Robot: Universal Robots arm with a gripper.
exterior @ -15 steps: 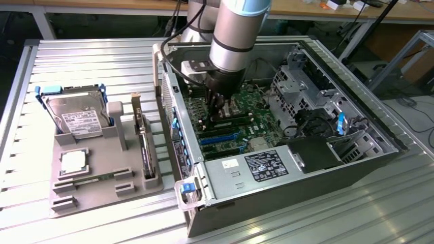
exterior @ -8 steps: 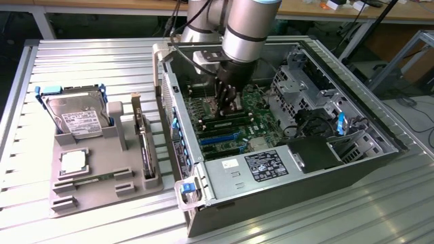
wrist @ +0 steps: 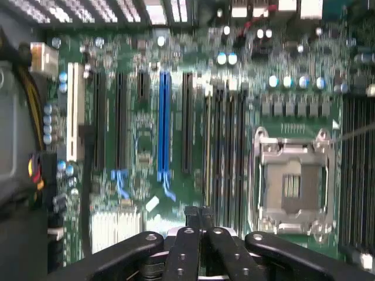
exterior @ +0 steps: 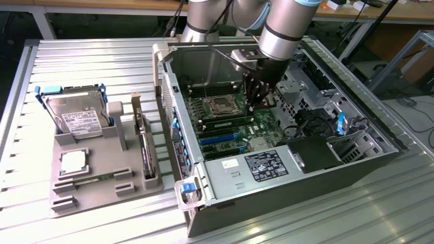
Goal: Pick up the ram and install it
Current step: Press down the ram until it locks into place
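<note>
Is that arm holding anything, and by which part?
Cannot tell: the gripper is shut above the motherboard inside the computer case, but what, if anything, it pinches isn't clear.

Worktop: we note a ribbed metal table, pale, glare at its near edge.
Behind: we see wooden benches along its far edge.
Floor: grey, off its far-right corner, cables trailing.

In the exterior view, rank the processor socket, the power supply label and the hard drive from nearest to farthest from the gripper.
1. Processor socket: on the motherboard, beside the gripper.
2. Power supply label: lower in the case.
3. Hard drive: outside the case, at the exterior view's left.
</note>
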